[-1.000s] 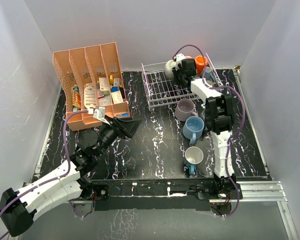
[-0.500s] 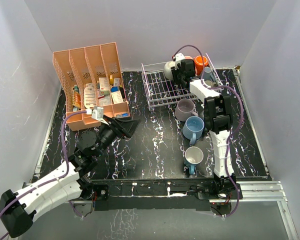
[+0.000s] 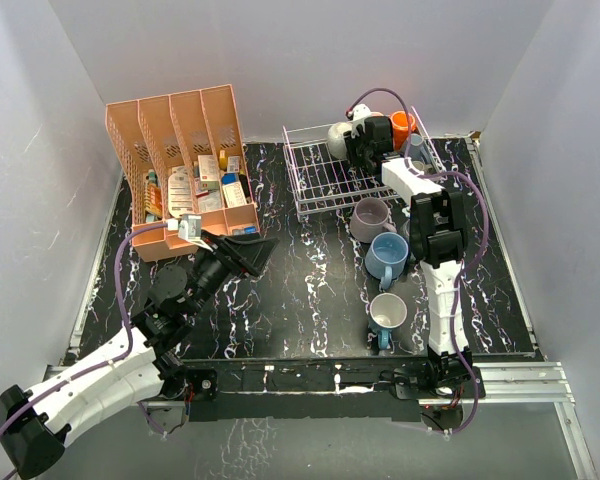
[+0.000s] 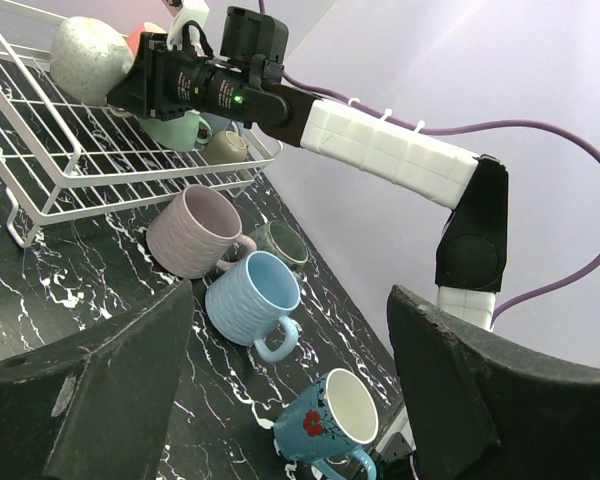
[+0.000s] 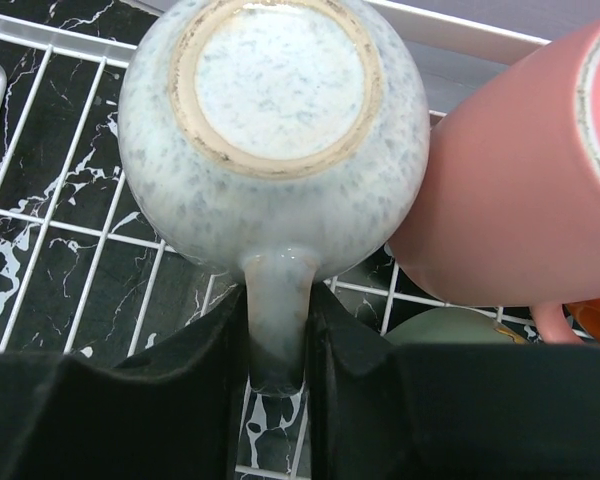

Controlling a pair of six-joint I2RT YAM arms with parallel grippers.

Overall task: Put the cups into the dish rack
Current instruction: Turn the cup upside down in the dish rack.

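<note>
Top view: the right gripper (image 3: 358,148) reaches into the far middle of the one dish rack (image 3: 315,190), at a speckled mug (image 3: 338,134) beside one orange mug (image 3: 401,127). The left gripper (image 3: 252,254) hovers over the table with its jaws apart and empty. Left wrist view: four cups stand outside the rack, namely a lilac mug (image 4: 195,232), light blue mug (image 4: 252,298), dark grey mug (image 4: 283,243) and flowered blue mug (image 4: 330,420). The right arm spans them, so a low withdrawal could knock one over. Right wrist view: the fingers (image 5: 180,370) press the speckled mug's handle from both sides, with no gap showing. Four cups appear. The round body lies against a pink mug (image 5: 520,190); on release it may roll across the wires, or the retreating fingers may drag the handle.
</note>
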